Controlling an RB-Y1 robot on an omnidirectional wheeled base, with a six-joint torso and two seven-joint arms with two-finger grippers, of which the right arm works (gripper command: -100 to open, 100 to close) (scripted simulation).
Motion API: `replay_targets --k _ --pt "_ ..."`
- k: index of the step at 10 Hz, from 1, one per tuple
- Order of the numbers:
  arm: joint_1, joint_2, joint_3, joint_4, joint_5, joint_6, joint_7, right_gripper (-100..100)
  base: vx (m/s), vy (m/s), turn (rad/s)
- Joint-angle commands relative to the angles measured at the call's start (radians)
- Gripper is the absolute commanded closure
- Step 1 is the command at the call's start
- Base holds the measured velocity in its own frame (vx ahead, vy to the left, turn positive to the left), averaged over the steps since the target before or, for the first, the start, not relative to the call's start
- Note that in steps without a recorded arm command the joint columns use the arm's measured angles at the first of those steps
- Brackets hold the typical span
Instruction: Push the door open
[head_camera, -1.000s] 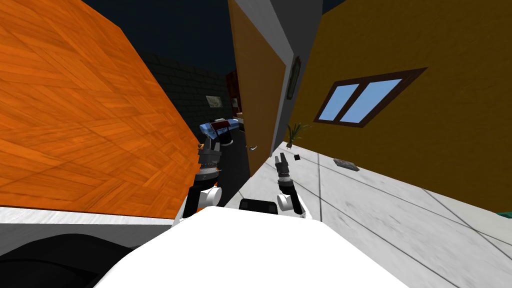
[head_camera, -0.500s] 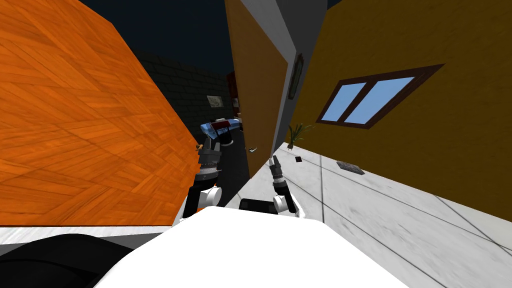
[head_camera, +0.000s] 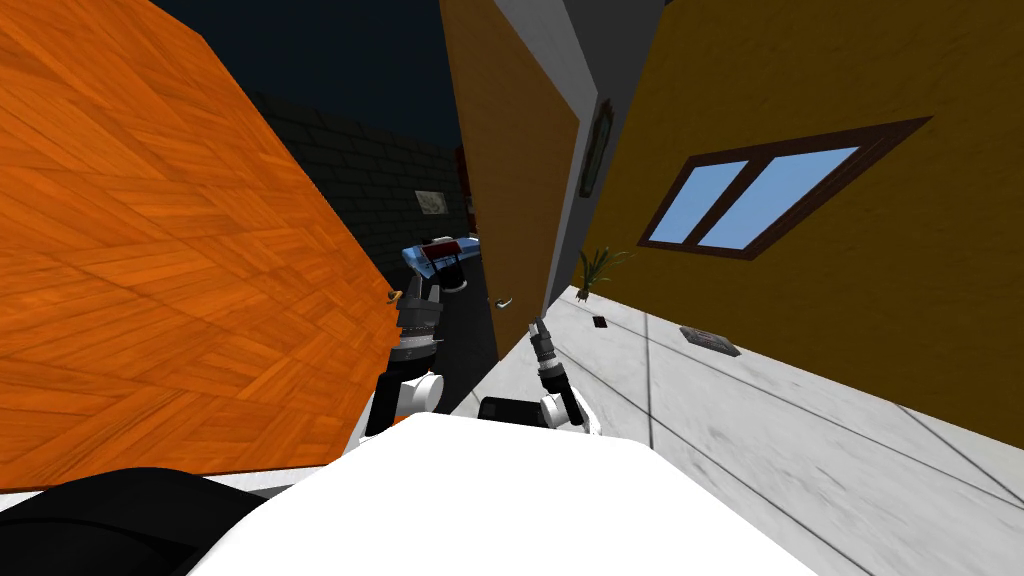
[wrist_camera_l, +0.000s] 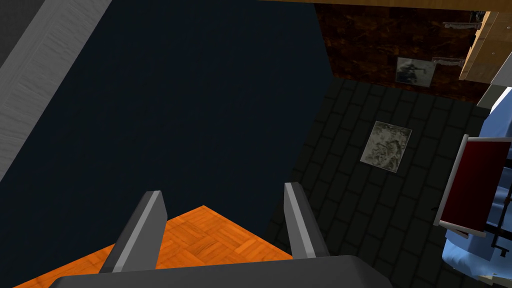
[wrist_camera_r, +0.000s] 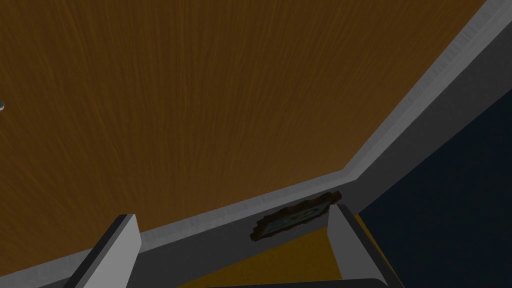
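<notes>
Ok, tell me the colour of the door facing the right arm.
The door is brown with fine wood grain; the right wrist view shows it best.

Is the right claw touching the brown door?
Cannot tell. In the head view the right claw overlaps the brown door at its lower edge; the wrist view shows open fingers before it, contact unclear.

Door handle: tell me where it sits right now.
In the head view the silver door handle sits by the brown door's left edge, just ahead of the right gripper, slightly to its left.
</notes>
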Motion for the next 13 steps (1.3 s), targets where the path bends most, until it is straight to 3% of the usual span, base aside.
replay_targets --k 1,8,9,13 --pt "-0.019 -0.001 0.015 0.04 -0.001 -0.008 -0.007 -100 0.059 -0.024 0.023" --pt "-0.088 -0.006 0.119 0.222 0.001 -0.032 -0.036 -100 0.094 -0.047 0.035" --pt "-0.088 -0.006 0.119 0.222 0.001 -0.032 -0.036 -100 0.057 -0.029 0.017" --pt "-0.126 -0.008 0.175 0.32 0.002 -0.045 -0.051 -100 0.076 -0.03 0.031"
